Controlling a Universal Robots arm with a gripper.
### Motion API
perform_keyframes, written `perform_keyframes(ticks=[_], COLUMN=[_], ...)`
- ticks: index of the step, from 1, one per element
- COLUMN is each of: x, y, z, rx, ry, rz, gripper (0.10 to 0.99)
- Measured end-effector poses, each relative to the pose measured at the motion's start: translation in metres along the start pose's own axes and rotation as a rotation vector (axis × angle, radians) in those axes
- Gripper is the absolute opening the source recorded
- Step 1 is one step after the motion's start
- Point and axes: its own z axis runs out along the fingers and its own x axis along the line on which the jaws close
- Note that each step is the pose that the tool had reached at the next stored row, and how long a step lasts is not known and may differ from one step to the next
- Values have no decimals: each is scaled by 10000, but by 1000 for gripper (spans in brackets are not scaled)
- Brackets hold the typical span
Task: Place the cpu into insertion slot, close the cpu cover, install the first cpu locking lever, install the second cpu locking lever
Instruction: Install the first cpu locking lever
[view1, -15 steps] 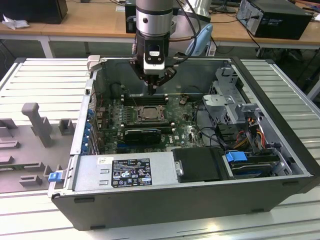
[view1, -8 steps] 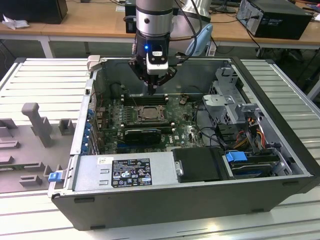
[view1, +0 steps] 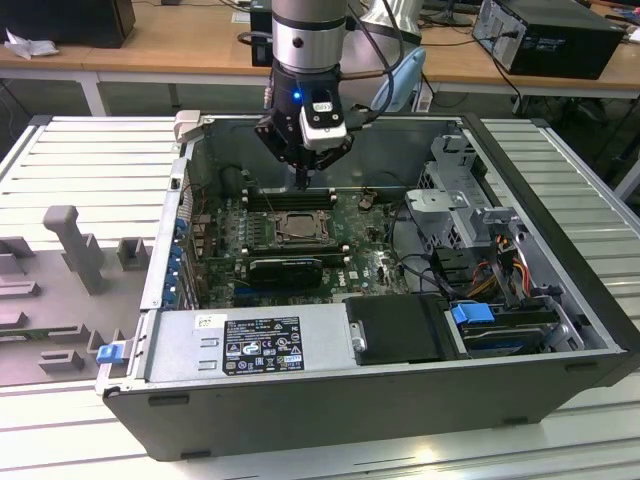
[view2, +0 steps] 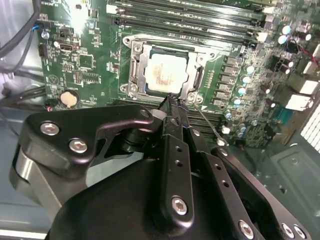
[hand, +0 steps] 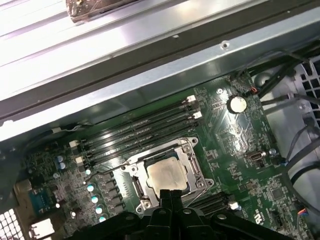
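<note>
The cpu (view2: 162, 72) (hand: 165, 175) lies flat in the insertion slot (view1: 296, 226) at the middle of the green motherboard. The cpu cover (view2: 134, 67) (hand: 192, 162) lies down around the chip as a metal frame. My gripper (view2: 172, 100) (hand: 171, 193) (view1: 302, 183) hangs at the socket's edge on the memory-slot side, its fingers pressed together with nothing visible between them. A thin wire locking lever (view2: 207, 125) runs out from the socket corner right beside the fingertips. Another thin lever (hand: 106, 169) sticks out on the socket's other side.
Long black memory slots (hand: 145, 127) run beside the socket. The open computer case's metal wall (view1: 400, 150) rises behind the arm. A black card (view1: 285, 268), the power supply (view1: 250, 345) and drive bays with cables (view1: 470, 250) fill the case around the board.
</note>
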Motion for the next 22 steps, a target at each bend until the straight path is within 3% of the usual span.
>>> perform_keyframes(ticks=[9,12,15,22], x=[0,0,0,0], y=[0,0,0,0], z=[0,1,2,3], rx=[-7,-12,-15,-20], ry=[30,54,66,85], rz=[-1227,-2157,-2625,-3385], gripper=[106,106,106,106])
